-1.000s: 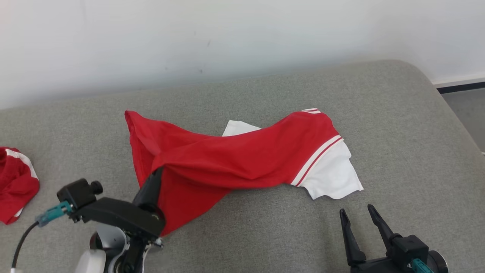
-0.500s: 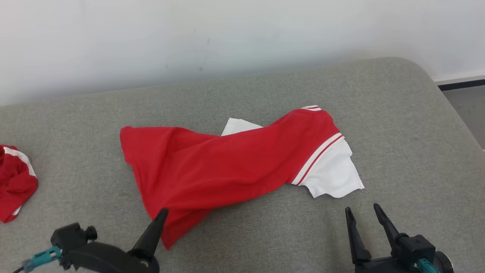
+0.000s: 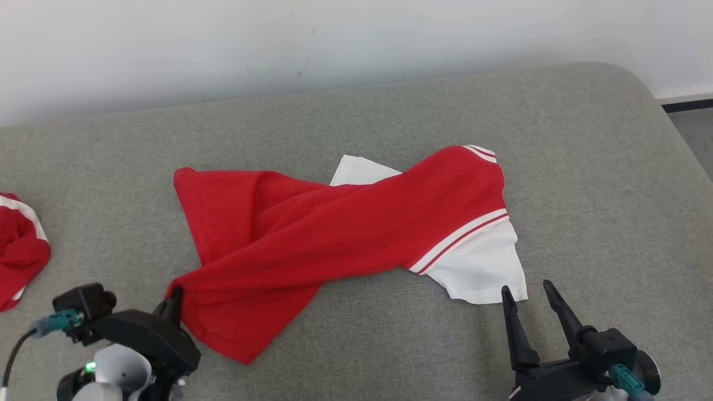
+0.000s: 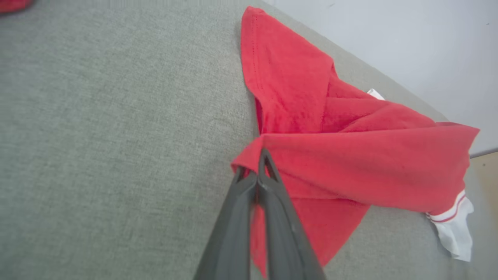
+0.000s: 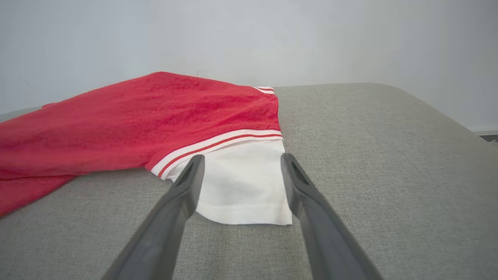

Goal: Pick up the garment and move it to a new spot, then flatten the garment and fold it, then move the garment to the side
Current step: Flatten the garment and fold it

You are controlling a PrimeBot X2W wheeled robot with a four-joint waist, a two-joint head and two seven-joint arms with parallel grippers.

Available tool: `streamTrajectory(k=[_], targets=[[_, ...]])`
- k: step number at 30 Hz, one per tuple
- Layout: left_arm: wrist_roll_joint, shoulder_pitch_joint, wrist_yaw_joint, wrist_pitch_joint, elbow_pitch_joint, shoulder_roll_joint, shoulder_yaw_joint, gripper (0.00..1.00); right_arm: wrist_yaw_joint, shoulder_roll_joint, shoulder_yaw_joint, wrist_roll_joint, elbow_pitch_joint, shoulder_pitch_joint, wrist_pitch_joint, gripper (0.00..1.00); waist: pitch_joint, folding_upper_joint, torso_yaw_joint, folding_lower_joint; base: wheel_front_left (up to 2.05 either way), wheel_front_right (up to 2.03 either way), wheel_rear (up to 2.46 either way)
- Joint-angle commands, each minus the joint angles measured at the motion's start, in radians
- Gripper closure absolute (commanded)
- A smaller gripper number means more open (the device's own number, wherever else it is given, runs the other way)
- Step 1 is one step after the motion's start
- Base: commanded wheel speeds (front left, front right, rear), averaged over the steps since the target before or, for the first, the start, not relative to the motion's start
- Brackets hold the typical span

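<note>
The garment [image 3: 345, 228] is a red shirt with white sleeves and red-striped white trim, lying twisted and bunched across the grey cushion [image 3: 390, 117]. My left gripper [image 3: 175, 292] is shut on a red corner of the garment [image 4: 350, 155] at its near left end, the fabric pinched between the dark fingers [image 4: 268, 194]. At the lower right my right gripper [image 3: 526, 292] stands open, just short of the white sleeve [image 3: 479, 267]. In the right wrist view that gripper [image 5: 241, 159] frames the white sleeve [image 5: 241, 186] without touching it.
A second red and white garment [image 3: 19, 245] lies bunched at the cushion's far left edge. A white wall [image 3: 334, 39] runs behind the cushion. The cushion's rounded right corner drops to a grey floor [image 3: 696, 133]. Bare cushion lies in front and to the right.
My left gripper has pulled the pinched red corner down and to the left, stretching the garment's near edge. The head camera tilted slightly. The right gripper has held its place, open.
</note>
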Motion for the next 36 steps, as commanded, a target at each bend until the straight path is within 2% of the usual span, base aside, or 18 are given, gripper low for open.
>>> streamTrajectory(k=[1,2,3,4,12,21,27,36], targets=[[0.022,-0.032,-0.008,-0.028,0.042,0.013,-0.001,1.0,-0.002,0.0,0.005,0.004,0.003,-0.01,-0.004,0.0,0.008,-0.0001,-0.008,-0.0001,0.0,0.0,0.0],[0.032,-0.051,-0.01,-0.043,0.074,0.011,-0.006,0.97,-0.002,0.0,0.007,0.003,0.003,-0.015,-0.005,0.0,0.011,-0.0001,-0.01,-0.0001,0.0,0.0,0.0],[0.045,-0.064,-0.016,-0.06,0.103,0.012,-0.01,0.65,-0.002,0.0,0.01,0.004,0.004,-0.017,-0.005,0.0,0.014,-0.0001,-0.013,-0.0001,0.0,0.0,0.0],[0.052,-0.078,-0.019,-0.08,0.128,0.014,-0.011,0.0,-0.002,0.0,0.008,0.004,0.005,-0.016,-0.006,0.0,0.016,-0.0001,-0.015,-0.0001,0.0,0.0,0.0],[0.089,-0.098,-0.051,-0.256,0.232,0.008,0.0,0.0,-0.002,0.0,-0.011,0.008,0.01,0.001,-0.009,0.0,0.011,-0.0001,-0.014,-0.0001,0.0,0.0,0.0],[0.135,0.027,-0.097,-0.446,0.175,0.0,-0.018,0.0,-0.002,0.0,-0.046,-0.006,0.009,0.017,-0.006,0.0,-0.047,-0.0001,0.011,-0.0001,0.0,0.0,0.0],[0.174,0.148,-0.112,-0.5,0.077,-0.025,-0.016,0.0,-0.002,0.0,-0.079,-0.009,0.001,0.038,0.001,0.0,-0.089,-0.0001,0.035,-0.0001,0.0,0.0,0.0],[0.295,0.285,-0.148,-0.506,-0.035,-0.078,0.026,0.0,-0.002,0.0,-0.134,-0.023,0.007,0.073,0.011,0.0,-0.152,-0.0001,0.06,-0.0001,0.0,0.0,0.0]])
